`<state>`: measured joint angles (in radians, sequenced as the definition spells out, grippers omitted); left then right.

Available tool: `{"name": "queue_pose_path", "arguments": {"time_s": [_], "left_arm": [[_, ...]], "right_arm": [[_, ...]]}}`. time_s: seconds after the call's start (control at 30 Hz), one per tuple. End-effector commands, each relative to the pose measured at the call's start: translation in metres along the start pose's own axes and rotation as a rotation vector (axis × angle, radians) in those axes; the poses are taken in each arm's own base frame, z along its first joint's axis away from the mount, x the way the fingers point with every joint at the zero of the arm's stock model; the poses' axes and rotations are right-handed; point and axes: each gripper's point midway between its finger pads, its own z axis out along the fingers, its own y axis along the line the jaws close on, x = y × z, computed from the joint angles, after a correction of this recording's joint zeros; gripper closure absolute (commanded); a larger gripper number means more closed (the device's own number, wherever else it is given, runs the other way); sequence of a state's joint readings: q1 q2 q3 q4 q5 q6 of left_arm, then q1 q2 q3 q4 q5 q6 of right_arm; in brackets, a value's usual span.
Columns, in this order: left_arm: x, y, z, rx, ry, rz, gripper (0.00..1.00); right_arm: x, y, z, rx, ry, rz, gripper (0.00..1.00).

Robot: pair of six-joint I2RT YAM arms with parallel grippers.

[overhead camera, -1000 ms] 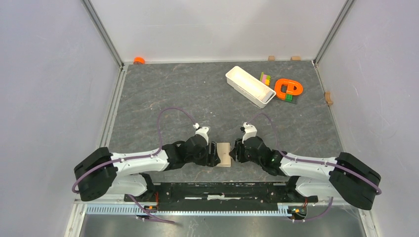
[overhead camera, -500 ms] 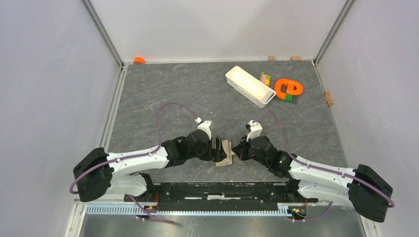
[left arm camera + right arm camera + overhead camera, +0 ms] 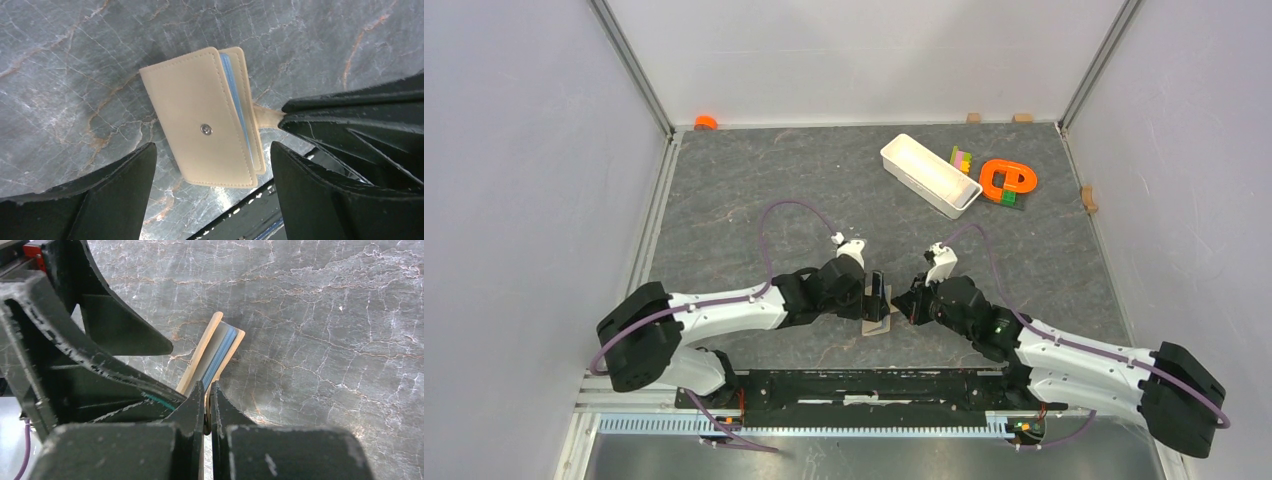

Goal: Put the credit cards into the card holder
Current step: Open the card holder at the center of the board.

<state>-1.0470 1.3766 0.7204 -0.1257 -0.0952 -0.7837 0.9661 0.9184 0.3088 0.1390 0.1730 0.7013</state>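
The tan card holder (image 3: 879, 323) is closed and tilted up on edge between my two arms. It fills the middle of the left wrist view (image 3: 200, 125), snap stud facing the camera. My right gripper (image 3: 903, 308) is shut on its little snap tab (image 3: 267, 118); the right wrist view shows the jaws (image 3: 207, 390) pinched together on it. Thin blue layers (image 3: 220, 357) show between the flaps; I cannot tell card from lining. My left gripper (image 3: 876, 297) is open, its fingers (image 3: 115, 185) straddling the holder without touching it. No loose cards are in view.
A long white tray (image 3: 930, 174) lies at the back right, with an orange ring toy (image 3: 1007, 180) and small coloured blocks (image 3: 962, 158) beside it. An orange cap (image 3: 706, 122) sits in the back left corner. The black base rail (image 3: 864, 385) runs along the near edge.
My left gripper has moved right and now hangs over the card holder. The holder has gone from lying flat to tilted up on edge, with my right gripper still at its tab side.
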Motion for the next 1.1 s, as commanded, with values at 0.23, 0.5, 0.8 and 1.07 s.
{"name": "queue_pose_path", "arguments": {"time_s": [0.23, 0.5, 0.8, 1.07], "left_arm": [[-0.017, 0.016, -0.001, -0.114, -0.035, 0.084, 0.18], [-0.011, 0.030, 0.003, -0.180, -0.004, 0.117, 0.19], [-0.017, 0.067, -0.015, -0.311, -0.064, 0.101, 0.22], [-0.017, 0.112, -0.019, -0.407, -0.052, 0.070, 0.22]], "right_arm": [[-0.014, 0.008, -0.005, -0.019, -0.037, -0.010, 1.00], [-0.011, 0.007, -0.004, -0.014, -0.027, -0.013, 1.00], [-0.013, -0.010, -0.008, 0.070, -0.038, -0.031, 1.00], [-0.002, -0.019, -0.007, 0.090, -0.018, -0.041, 1.00]]}}
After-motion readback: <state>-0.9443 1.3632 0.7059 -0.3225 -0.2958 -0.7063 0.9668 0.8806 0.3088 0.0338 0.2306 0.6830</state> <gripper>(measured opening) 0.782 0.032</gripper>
